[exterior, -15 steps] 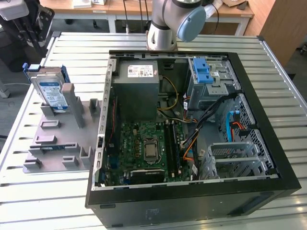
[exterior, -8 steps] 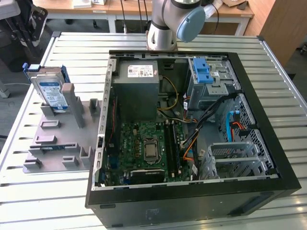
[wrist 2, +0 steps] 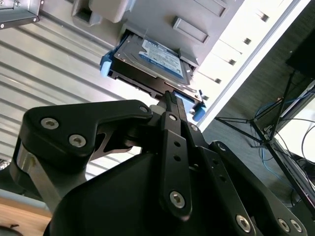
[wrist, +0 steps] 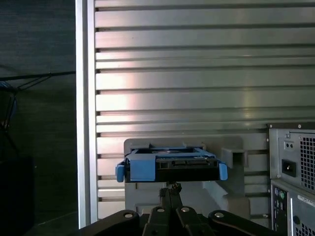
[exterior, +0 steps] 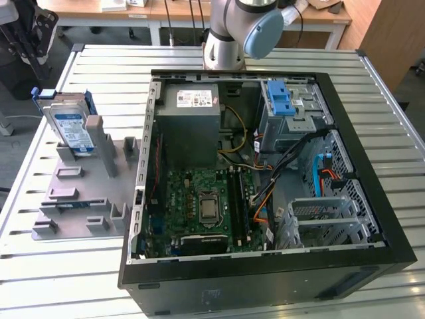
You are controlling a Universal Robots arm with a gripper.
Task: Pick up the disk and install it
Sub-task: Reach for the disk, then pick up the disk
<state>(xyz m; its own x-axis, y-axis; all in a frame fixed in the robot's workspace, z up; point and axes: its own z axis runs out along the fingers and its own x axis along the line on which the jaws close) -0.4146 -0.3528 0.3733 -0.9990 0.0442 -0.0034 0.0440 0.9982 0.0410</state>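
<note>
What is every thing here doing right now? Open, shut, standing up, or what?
disk: standing on its edge in the grey holder, not gripped.
tool: shut, holding nothing.
computer case: lying on its side, cover off, insides showing.

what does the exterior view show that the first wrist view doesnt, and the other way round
Exterior view adds the inside of the open black metal computer case: green circuit board, large grey metal box, tall blue plastic latch piece. First wrist view adds the black hand, shut on nothing, aimed at the silver rectangular metal disk in its blue plastic frame, and the case's perforated back panel face-on. Both share that disk, standing on edge in the grey plastic holder on the ribbed metal table.
</note>
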